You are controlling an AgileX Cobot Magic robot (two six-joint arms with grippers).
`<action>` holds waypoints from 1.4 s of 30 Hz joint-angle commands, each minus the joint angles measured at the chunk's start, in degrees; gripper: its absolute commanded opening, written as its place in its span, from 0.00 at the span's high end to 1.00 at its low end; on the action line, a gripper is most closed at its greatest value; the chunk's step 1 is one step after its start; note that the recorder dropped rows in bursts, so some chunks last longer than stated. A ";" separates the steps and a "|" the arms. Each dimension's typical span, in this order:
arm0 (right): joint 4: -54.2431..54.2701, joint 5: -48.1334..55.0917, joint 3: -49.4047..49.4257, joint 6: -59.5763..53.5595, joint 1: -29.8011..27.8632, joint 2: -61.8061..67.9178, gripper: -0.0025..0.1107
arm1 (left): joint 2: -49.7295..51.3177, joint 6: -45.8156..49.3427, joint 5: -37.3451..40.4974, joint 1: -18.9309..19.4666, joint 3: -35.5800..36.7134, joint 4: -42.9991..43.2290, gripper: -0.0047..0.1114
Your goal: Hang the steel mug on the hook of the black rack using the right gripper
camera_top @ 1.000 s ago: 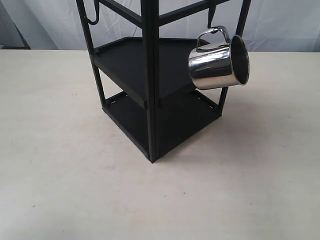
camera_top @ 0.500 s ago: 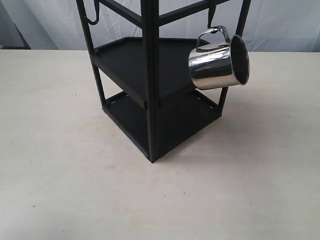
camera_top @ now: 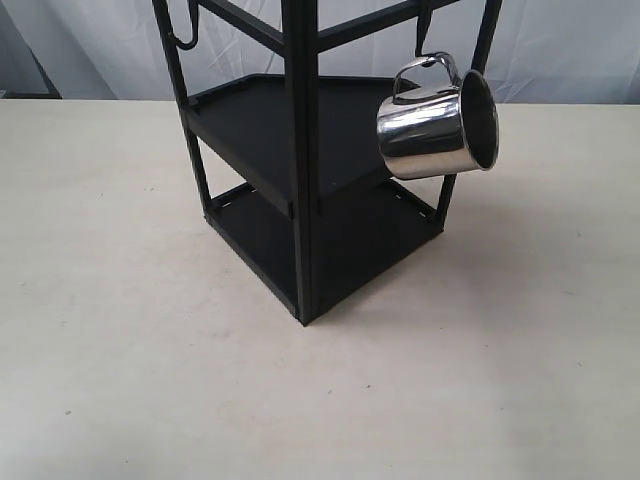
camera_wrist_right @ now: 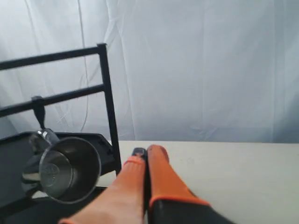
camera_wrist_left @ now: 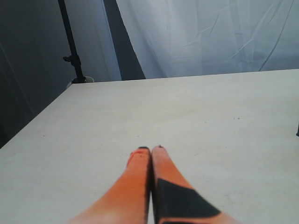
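Your shiny steel mug (camera_top: 437, 122) hangs tilted by its handle from a thin black hook (camera_top: 424, 35) on the tall black metal rack (camera_top: 300, 150). Right end effector (camera_wrist_right: 145, 151) sits clenched and empty near the mug, clear of it. Left end effector (camera_wrist_left: 150, 149) is clenched too, above the pale surface (camera_wrist_left: 196, 112).

The steel mug (camera_top: 437, 123) hangs from the hook (camera_top: 424, 35) at the black rack (camera_top: 300, 170)'s right side; rack on the table (camera_top: 120, 330).

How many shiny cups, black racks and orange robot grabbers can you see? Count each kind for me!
Steel mug: 1
Black rack: 1
Grippers: 2, the left gripper and the right gripper
Total: 4
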 commanded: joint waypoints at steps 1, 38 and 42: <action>-0.44 -9.40 6.96 0.23 -0.12 0.02 0.99 | -0.16 -0.05 -0.30 0.19 0.06 0.00 0.95; -28.30 -4.51 30.22 26.39 -0.23 -17.13 0.99 | -0.16 -0.05 -0.30 0.19 0.06 0.00 0.95; -27.66 -2.97 31.44 26.39 -0.23 -21.80 0.99 | -0.16 -0.05 -0.30 0.19 0.06 0.00 0.95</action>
